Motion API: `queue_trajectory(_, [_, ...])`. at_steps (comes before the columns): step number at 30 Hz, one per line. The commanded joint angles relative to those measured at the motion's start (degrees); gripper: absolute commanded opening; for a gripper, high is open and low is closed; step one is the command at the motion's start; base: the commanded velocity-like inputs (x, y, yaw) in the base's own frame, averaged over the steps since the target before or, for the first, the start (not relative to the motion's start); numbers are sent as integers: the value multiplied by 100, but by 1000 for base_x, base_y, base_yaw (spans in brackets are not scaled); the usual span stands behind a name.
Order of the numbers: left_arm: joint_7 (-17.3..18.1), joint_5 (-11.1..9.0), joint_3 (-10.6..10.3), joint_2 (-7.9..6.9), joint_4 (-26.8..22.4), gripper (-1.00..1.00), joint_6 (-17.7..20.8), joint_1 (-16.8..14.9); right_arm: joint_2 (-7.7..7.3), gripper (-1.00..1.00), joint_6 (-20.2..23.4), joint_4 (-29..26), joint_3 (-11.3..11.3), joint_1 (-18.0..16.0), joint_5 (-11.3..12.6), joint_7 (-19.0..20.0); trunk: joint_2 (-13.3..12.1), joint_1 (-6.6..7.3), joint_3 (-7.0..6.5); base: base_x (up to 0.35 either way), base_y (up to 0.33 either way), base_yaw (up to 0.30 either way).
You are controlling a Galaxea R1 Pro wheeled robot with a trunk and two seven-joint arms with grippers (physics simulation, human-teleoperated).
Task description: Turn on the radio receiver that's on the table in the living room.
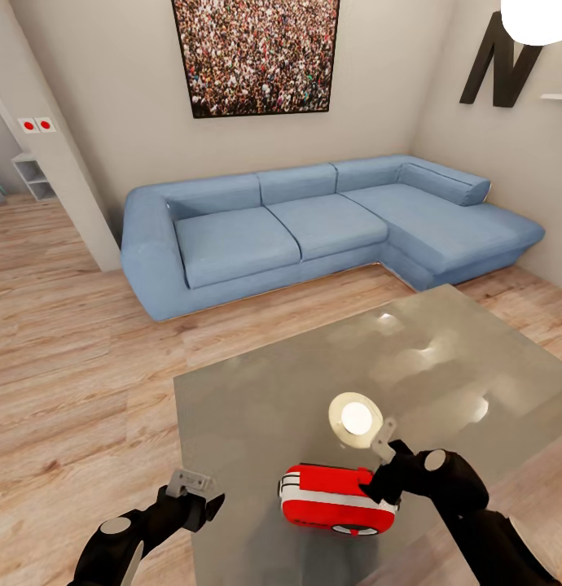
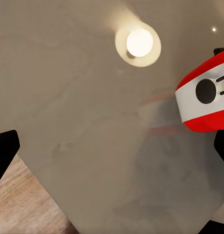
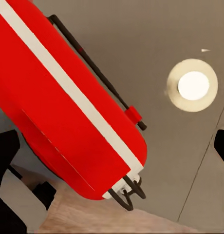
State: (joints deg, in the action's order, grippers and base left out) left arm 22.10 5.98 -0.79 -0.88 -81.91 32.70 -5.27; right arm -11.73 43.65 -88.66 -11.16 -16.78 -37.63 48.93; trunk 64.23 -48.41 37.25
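Note:
The red radio receiver [image 1: 336, 499] lies on the glossy grey table [image 1: 256, 407] near its front edge, red side with the round dial toward me. My right gripper [image 1: 377, 482] is at the radio's right end, open. In the right wrist view the red body [image 3: 68, 112] and its thin wire handle [image 3: 92, 66] lie close below, with dark fingers [image 3: 5, 156] far apart at either side. My left gripper [image 1: 201, 495] hangs open over the table's front left edge, well left of the radio. The left wrist view catches the radio's end [image 2: 207, 95] with a dark round spot on its white face.
A bright lamp reflection [image 1: 356, 418] shines on the tabletop just behind the radio. The blue L-shaped sofa [image 1: 313, 228] stands beyond the table under a framed crowd photo [image 1: 261, 53]. Light wood floor [image 1: 77, 366] lies left of the table.

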Motion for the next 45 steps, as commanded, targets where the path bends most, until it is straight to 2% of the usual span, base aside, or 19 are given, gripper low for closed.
queue_trajectory(1, [-1, 0, 0, 0, 0, 100, 0, 0, 1, 100, -9, 1, 0, 0, -67, 32, 0, 0, 0, 0, 0, 0])
queue_trajectory(3, [-2, 0, 0, 0, 0, 100, 0, 0, 9, 100, -94, 11, -21, -1, -324, 137, 0, 0, 0, 0, 0, 0])
queue_trajectory(8, [-3, 0, 0, 0, 0, 100, 0, 0, 11, 100, -194, 22, -323, -1, -550, 454, 0, 0, 0, 0, 0, 0])
queue_trajectory(14, [-4, 0, 0, 0, 3, 100, 0, 0, 13, 100, -295, 24, -569, -1, -818, 564, 0, 0, 0, 0, 0, 0])
queue_trajectory(23, [-4, 0, 0, 0, 46, 100, 0, 0, 13, 100, -408, 47, -616, -29, -880, 581, 0, 0, 0, 0, 0, 0])
queue_trajectory(26, [-4, 0, 0, 0, 51, 100, 0, 0, 13, 100, -417, 103, -616, -212, -867, 613, 0, 0, 0, 0, 0, 0])
queue_trajectory(32, [-4, 0, 0, 0, 52, 100, 0, 0, 15, 100, -432, 178, -616, -291, -880, 733, 0, 0, 0, 0, 0, 0])
queue_trajectory(38, [-4, 6, 0, 0, 53, 100, 0, 0, 23, 100, -457, 429, -610, -517, -864, 775, 0, 0, 0, 0, 0, 0])
queue_trajectory(45, [-4, 10, 0, 0, 53, 100, 0, 0, 117, 100, -470, 715, -607, -692, -828, 784, 0, 0, 0, 0, 0, 0])
